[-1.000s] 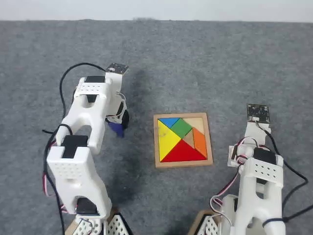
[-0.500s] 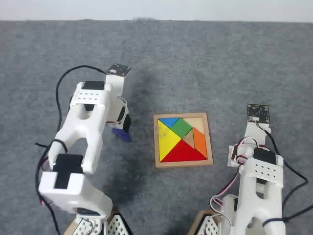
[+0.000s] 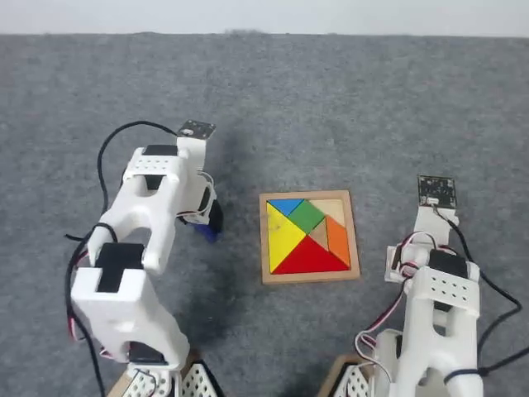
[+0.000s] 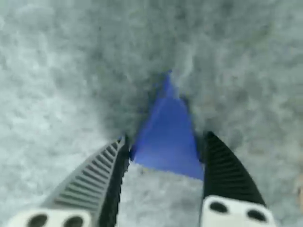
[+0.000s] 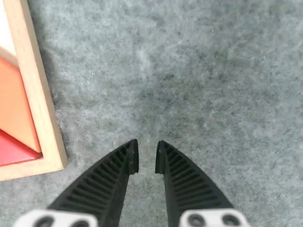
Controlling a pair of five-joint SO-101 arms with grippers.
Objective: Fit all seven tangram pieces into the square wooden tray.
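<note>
Two narrow jaws of the right gripper [image 5: 147,156] stand almost pressed together, nothing between them, over bare grey worktop [image 5: 199,71] just beside the outer edge of the wooden tray [image 5: 40,104]. Coloured pieces [image 3: 307,240] fill most of the tray, with pale wood showing at its far right corner. Off its left edge, apart from it, the left gripper [image 4: 165,139] straddles the dark blue triangle [image 4: 166,127]; open worktop stretches beyond.

One wooden tray [image 3: 310,278], seven tangram pieces [image 3: 285,236], two arms [image 3: 150,203]
</note>
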